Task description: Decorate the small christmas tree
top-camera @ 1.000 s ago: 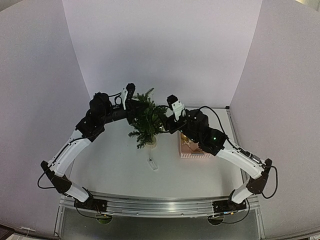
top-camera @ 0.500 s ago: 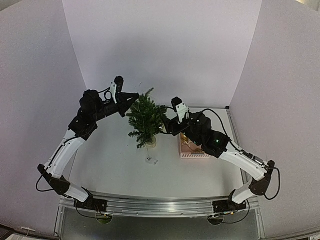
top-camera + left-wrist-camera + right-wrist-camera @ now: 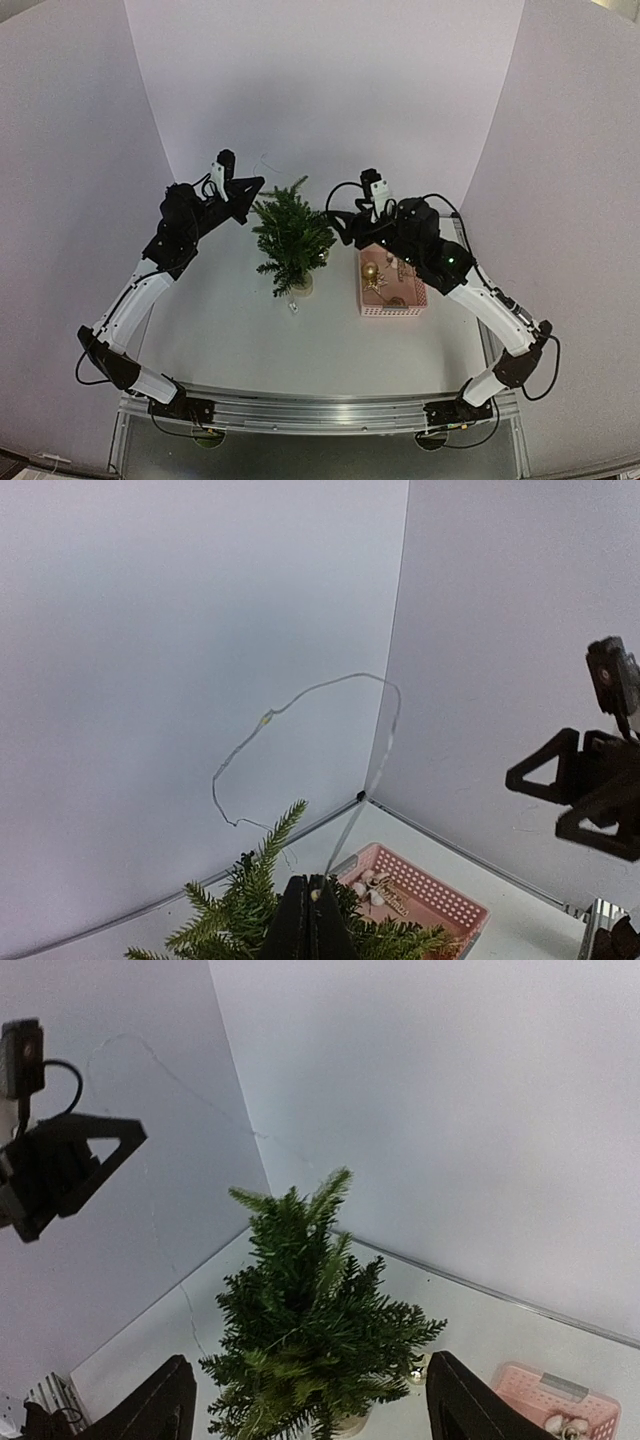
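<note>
Small christmas tree (image 3: 293,240): now clear of both grippers, which reached into its branches a second ago. Dark green, bushy, upright on a pale base, below and ahead of both sets of fingers.
Left gripper (image 3: 310,912): raised, fingers together, pinching a thin wire (image 3: 300,695).
Right gripper (image 3: 308,1360): drawn back, fingers wide apart, empty.
Pink basket (image 3: 420,300): right of the right fingers.

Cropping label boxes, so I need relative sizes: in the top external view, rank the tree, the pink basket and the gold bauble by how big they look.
1. small christmas tree
2. pink basket, somewhat smaller
3. gold bauble, far smaller
</note>
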Controlling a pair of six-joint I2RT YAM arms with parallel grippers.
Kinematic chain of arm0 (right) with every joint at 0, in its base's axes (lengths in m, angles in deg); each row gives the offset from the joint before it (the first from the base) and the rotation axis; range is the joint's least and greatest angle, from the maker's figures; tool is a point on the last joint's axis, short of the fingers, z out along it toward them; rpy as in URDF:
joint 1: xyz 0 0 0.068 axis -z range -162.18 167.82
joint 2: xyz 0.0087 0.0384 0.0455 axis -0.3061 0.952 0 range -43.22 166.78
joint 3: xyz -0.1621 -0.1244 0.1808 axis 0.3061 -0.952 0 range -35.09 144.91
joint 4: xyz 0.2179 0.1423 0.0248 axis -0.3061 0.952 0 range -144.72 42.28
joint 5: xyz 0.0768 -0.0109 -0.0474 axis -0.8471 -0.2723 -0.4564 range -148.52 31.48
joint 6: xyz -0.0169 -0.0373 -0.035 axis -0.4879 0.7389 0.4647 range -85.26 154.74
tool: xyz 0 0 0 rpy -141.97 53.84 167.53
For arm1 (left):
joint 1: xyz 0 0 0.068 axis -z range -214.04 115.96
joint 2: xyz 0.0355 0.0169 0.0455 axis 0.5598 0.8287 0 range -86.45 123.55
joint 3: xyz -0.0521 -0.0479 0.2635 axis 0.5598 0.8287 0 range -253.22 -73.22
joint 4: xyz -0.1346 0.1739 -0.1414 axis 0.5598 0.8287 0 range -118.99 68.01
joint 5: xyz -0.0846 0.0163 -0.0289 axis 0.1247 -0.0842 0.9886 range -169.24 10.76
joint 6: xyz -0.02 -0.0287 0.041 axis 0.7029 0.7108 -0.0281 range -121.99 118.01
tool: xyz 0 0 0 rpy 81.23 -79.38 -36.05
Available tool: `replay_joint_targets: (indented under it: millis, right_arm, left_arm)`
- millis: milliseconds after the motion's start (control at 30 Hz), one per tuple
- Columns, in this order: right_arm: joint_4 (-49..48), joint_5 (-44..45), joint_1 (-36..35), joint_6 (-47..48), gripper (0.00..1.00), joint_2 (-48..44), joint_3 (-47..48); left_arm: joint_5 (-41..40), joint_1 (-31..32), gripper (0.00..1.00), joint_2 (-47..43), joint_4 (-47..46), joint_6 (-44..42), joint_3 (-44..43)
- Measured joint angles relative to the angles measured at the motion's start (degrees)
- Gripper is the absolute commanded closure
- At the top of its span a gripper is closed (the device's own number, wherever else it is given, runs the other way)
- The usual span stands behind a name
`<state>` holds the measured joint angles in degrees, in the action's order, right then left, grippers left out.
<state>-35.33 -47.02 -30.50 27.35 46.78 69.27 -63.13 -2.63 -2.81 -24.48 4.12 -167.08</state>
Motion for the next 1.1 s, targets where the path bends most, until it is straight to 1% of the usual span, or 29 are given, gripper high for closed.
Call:
replay_joint_targets:
  millis: [133,200,267,300,400,433,500,600,800,933,1100]
  right_arm:
    - [4.7,-6.0,6.8,-3.4,0.13,4.9,8.7]
    - [7.2,-8.7,8.1,-4.4,0.13,8.2,12.8]
    - [10.1,-11.7,8.1,-5.0,0.17,12.2,17.1]
    - [11.3,-13.0,8.0,-5.2,0.2,14.1,19.1]
    - [14.1,-15.7,7.9,-5.9,0.31,18.5,22.4]
    - [15.1,-16.6,7.9,-6.1,0.32,19.8,23.3]
    - [16.6,-18.3,8.4,-6.9,0.32,22.4,25.6]
    - [18.2,-20.6,9.2,-8.1,0.27,25.4,28.9]
    - [22.0,-25.5,10.3,-10.7,0.28,29.0,33.4]
    - [24.0,-29.4,10.4,-12.7,0.33,30.6,34.8]
    - [25.1,-32.9,10.4,-15.1,0.46,33.3,37.0]
  left_arm:
    - [-0.6,0.0,1.0,0.0,-1.4,0.0,1.3]
    - [-0.9,0.0,1.0,0.0,-2.2,0.0,1.4]
    - [-0.9,-0.2,1.0,0.0,-2.8,0.0,1.4]
    - [-1.0,-0.3,1.0,0.0,-3.1,0.0,1.4]
    - [-0.9,-0.5,1.0,0.0,-3.5,-0.1,1.4]
    - [-0.9,-0.6,1.0,0.0,-3.6,0.0,1.4]
    - [-0.9,-0.7,1.0,0.0,-3.6,0.0,1.4]
    - [-0.9,-0.8,1.0,0.0,-3.6,0.0,1.4]
    - [-0.7,-0.8,1.0,0.0,-3.7,0.0,2.1]
    - [-0.6,-0.8,1.0,0.0,-3.8,0.0,2.3]
    - [0.2,-0.8,1.0,0.0,-4.2,0.0,2.5]
